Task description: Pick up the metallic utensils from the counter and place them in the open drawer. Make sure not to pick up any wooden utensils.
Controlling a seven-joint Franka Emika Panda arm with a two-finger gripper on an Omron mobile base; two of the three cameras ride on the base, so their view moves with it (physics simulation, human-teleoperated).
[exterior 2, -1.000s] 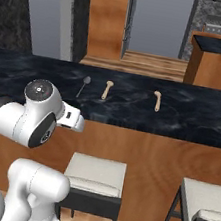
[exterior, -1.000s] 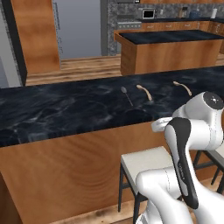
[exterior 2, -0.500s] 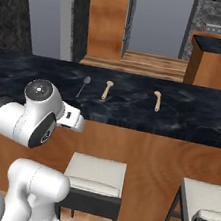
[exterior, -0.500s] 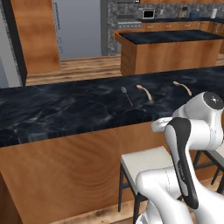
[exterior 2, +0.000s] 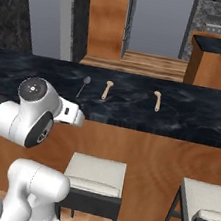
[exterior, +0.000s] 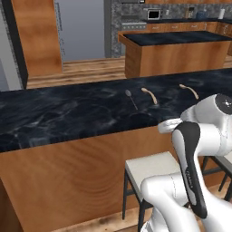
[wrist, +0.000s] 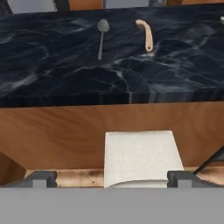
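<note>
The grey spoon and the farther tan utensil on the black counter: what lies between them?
Another tan wooden utensil lies between the spoon and the farther one, on the counter, in the right base view.

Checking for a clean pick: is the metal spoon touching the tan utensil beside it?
Apart. In the hand view, bare black counter separates the spoon from the tan utensil.

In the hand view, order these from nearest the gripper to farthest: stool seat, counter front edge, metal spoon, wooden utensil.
Gripper, open, at the bottom of the view.
1. Stool seat, right above the fingertips.
2. Counter front edge, across the middle.
3. Metal spoon, upper left of centre, and wooden utensil to its right: too close to call.
</note>
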